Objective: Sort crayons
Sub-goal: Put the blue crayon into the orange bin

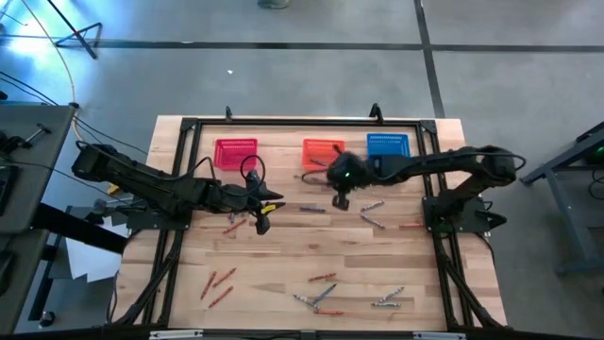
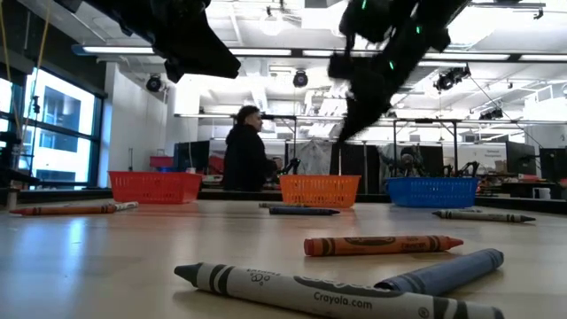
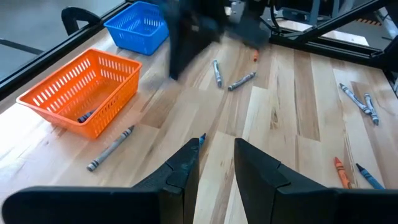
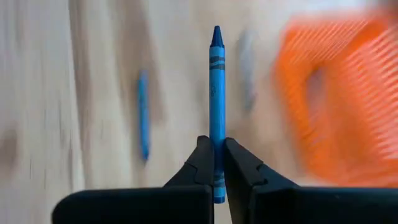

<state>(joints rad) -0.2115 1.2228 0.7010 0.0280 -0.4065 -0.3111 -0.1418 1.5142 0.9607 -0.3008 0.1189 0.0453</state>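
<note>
Right gripper (image 4: 216,163) pinching a blue crayon (image 4: 216,93) above the desk (image 1: 283,283) beside the orange basket (image 1: 323,151), left gripper (image 3: 216,163) spread over bare wood, remaining crayons (image 1: 321,293) scattered across the desk.

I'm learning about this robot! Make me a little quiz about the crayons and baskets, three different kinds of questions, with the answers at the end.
1. True or false: the right gripper is shut on a blue crayon.
2. Going from the left arm's side to the right arm's side, what order are the basket colours in?
3. Pick one. The left gripper is: A) holding a grey crayon, B) open and holding nothing, C) inside a basket.

Key
1. True.
2. Red basket, orange basket, blue basket.
3. B. It hangs above bare wood on the table.
</note>
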